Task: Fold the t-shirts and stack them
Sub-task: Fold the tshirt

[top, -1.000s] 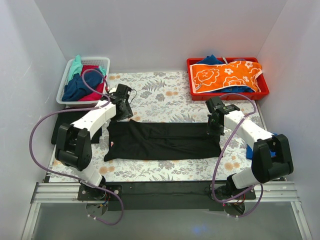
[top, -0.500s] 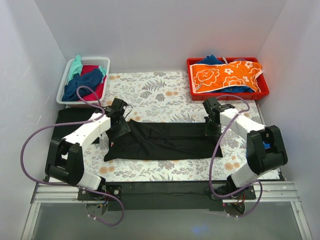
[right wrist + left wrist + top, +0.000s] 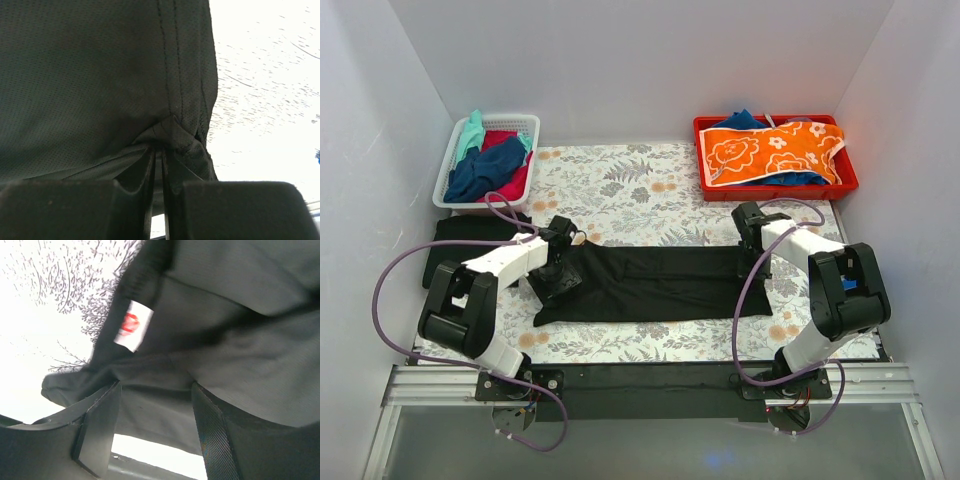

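Observation:
A large black t-shirt lies folded into a long strip across the middle of the fern-patterned covering. My left gripper is at its left end. In the left wrist view the gripper is open, with black cloth between the fingers and the red neck label just beyond them. My right gripper is at the shirt's right end. In the right wrist view it is shut on the bunched hem of the black cloth.
A white basket with blue, red and teal clothes stands at the back left. A red tray holding an orange flowered cloth stands at the back right. A folded black cloth lies at the left edge. White walls enclose three sides.
Both grippers have come nearer and lower onto the shirt's two ends. The left one has moved from the collar edge onto the cloth. The shirt's left end has bunched slightly.

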Available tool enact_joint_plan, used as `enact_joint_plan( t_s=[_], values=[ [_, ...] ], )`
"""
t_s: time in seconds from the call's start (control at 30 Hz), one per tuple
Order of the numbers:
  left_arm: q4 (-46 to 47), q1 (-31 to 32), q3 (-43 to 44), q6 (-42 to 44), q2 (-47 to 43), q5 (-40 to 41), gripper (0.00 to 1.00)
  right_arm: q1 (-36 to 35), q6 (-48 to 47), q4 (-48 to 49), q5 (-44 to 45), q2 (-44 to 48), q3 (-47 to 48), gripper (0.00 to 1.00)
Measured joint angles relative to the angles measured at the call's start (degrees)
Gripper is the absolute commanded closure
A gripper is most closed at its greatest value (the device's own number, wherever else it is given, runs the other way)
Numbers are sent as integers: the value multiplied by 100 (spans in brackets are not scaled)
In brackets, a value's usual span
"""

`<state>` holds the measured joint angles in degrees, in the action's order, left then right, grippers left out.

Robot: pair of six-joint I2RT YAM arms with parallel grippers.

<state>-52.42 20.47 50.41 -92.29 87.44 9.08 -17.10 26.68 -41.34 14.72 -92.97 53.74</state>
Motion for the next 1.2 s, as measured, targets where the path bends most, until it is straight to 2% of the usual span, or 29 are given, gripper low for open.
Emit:
enact_joint_plan(
  t_s=[0.43,0.73,1.0,1.2],
  values=[
    [-35,-7,7,-114,210,-131,44,240,-17,-4,168,350,-317,86],
    [-470,-13,1224,13,1095,299,46,243,-164,-55,133,1270,-269,84],
    [-660,-17,1303,-7,433,557,46,243,-186,-66,0,1419,-87,84],
    [-662,-17,1296,-7,538,570,45,243,-225,-68,-55,1384,-61,84]
  ],
)
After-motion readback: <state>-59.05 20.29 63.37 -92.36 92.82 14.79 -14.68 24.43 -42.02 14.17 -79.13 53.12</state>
